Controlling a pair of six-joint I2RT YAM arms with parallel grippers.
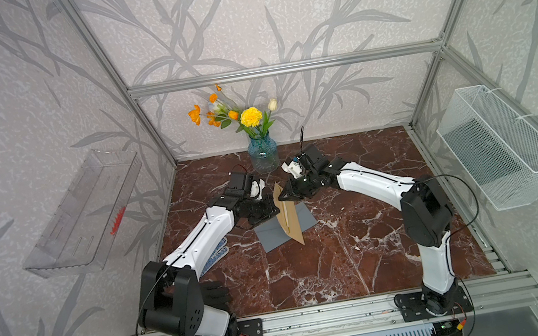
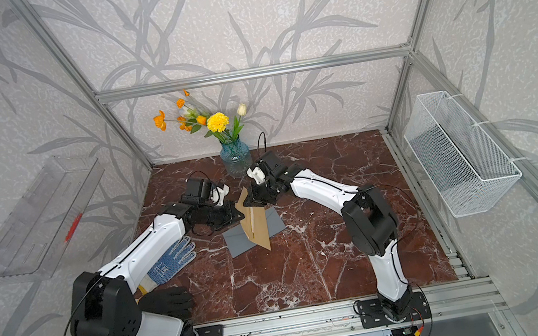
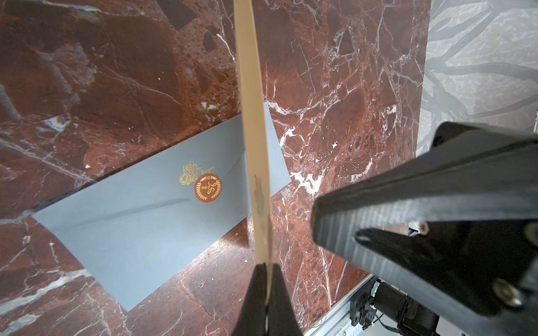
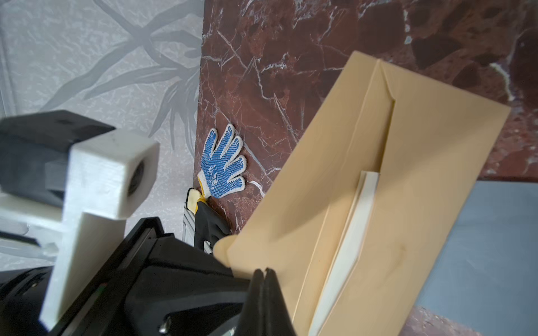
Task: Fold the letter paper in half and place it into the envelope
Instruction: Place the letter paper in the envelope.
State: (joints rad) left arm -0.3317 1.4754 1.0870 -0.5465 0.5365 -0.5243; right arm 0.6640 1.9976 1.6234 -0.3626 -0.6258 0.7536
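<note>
Pinching the tan envelope [image 3: 253,145] edge-on, the left gripper [image 3: 265,266] has its jaws clamped on the flap, about midway along the long side, so the envelope's long axis runs across the fingertips, from back to front over the marble table [image 3: 116,72]. The right gripper [image 4: 265,272] is clenched too, tips pressed together right at the envelope's flap; whether they actually catch the flap I cannot tell. White letter paper [image 4: 358,221] shows as a folded strip lying along that same axis inside the open mouth, and looks mostly seated. Below, a grey sealed envelope [image 3: 131,232] lies flat, with the tan one's lower end over it. Both arms meet at the long side with the mouth, so any further push on the letter would, I judge, run across the envelope's width.
</note>
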